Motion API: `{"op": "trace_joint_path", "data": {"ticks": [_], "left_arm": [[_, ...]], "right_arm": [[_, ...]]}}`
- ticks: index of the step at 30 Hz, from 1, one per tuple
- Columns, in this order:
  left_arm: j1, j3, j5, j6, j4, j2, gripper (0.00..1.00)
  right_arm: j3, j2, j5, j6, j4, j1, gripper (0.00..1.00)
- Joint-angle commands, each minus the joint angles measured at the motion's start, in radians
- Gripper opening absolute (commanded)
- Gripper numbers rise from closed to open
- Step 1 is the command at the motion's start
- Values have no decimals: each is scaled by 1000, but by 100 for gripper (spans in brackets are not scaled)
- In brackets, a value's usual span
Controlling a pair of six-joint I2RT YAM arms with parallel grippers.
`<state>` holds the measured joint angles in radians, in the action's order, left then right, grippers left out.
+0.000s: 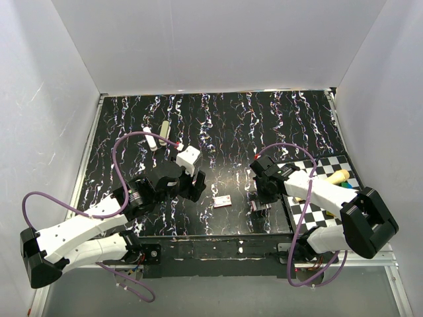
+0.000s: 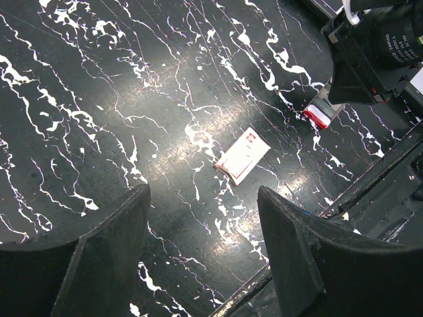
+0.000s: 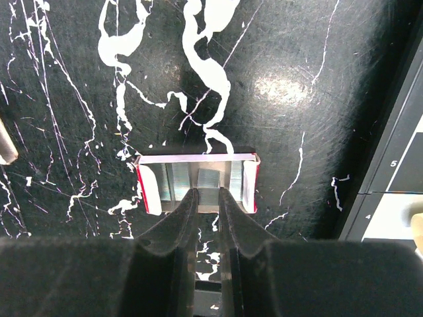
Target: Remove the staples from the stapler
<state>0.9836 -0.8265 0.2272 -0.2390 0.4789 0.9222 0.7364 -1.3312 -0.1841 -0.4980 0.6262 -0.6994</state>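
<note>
Back left on table (image 1: 264, 119), cream rounded stapler (image 1: 151, 138), left hand (image 2: 203, 193) wide open, right hand (image 3: 208, 193) seemingly pinching staples (image 3: 210, 178)

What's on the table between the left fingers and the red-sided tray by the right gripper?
A small white-and-red packet lies flat between the left fingers and the tray, clearest in the left wrist view.

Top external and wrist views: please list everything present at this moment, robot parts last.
stapler: 1, cream, far left of mat
wooden stick: 1, pale, beside the stapler
flat box: 1, white and pink, near middle
open staple box: 1, red sides, silver staples, under right gripper
checkerboard: 1, black and white, right side
cream object: 1, on checkerboard, unidentifiable
mat: 1, black, white veins
left gripper: open, above flat box
right gripper: fingers close together, grip unclear
</note>
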Motion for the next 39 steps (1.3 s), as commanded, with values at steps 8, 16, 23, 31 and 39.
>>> {"op": "trace_joint_path", "data": {"ticks": [8,16,23,31,39], "left_arm": [[-5,-8,0,3,4,-6,66],[-5,-8,0,1,4,-8,66],[-5,-8,0,1,4,-6,66],[-5,-6,-2,1,3,-2,66],[-5,-10,-8,3,4,10,66]], "right_arm": [[-2,-16,-11,-7,-6,8,25],[0,-20,-14,-11,-5,8,33],[4,1,-26,-8,4,8,34],[63,81,-86,12,75,20,36],[34,99,-75,22,75,74,38]]}}
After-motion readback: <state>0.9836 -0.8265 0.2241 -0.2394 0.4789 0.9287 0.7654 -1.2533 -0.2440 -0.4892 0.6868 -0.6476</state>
